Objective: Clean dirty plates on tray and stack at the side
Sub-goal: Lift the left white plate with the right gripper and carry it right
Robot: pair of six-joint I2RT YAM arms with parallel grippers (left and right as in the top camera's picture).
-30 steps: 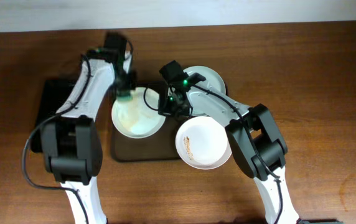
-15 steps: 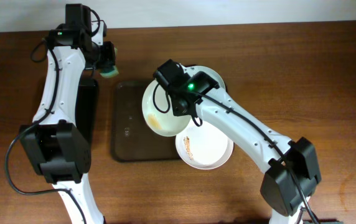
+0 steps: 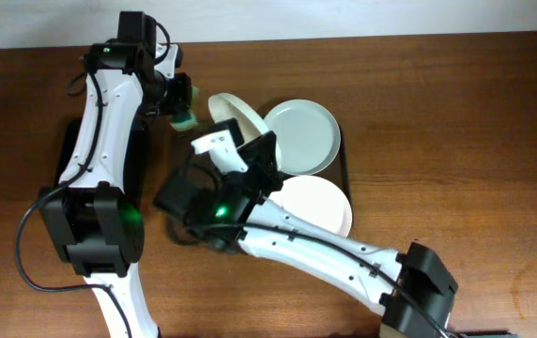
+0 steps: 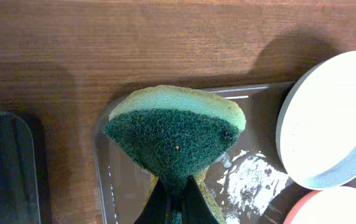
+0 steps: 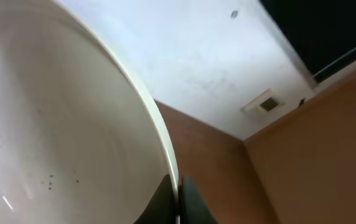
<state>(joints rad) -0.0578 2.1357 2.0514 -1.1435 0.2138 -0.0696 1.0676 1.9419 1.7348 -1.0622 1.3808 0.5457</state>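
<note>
My right gripper (image 3: 239, 142) (image 5: 179, 199) is shut on the rim of a white plate (image 3: 232, 112) (image 5: 60, 124) and holds it tilted on edge above the brown tray's (image 3: 176, 232) back. My left gripper (image 3: 180, 99) (image 4: 177, 200) is shut on a green sponge (image 3: 185, 116) (image 4: 175, 134), just left of the held plate (image 4: 327, 118), above the tray's (image 4: 122, 180) back-left corner. A faintly greenish plate (image 3: 302, 136) lies at the tray's back right. Another white plate (image 3: 320, 208) lies at the front right, partly under my right arm.
A narrow black tray (image 3: 66, 150) (image 4: 7, 168) lies left of the brown tray, under my left arm. My right arm crosses the brown tray and hides most of it. Wet patches shine on the tray floor (image 4: 252, 177). Bare wooden table lies to the right.
My right arm has risen, and the plate it holds has tipped from flat to on edge. My left gripper moved up with the sponge.
</note>
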